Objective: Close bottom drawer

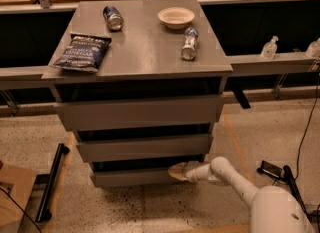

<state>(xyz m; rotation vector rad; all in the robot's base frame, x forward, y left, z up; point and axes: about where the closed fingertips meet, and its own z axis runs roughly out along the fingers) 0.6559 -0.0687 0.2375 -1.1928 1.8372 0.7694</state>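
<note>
The grey bottom drawer is the lowest front of the cabinet and stands out a little, with a dark gap above it. My gripper is at the right part of this drawer front, its tan fingertips touching the top edge. The white arm reaches in from the lower right. The middle drawer front and the top drawer front sit above it.
On the cabinet top lie a chip bag, a can, a white bowl and a bottle lying on its side. A black bar lies on the floor at left. Cables and a black device lie at right.
</note>
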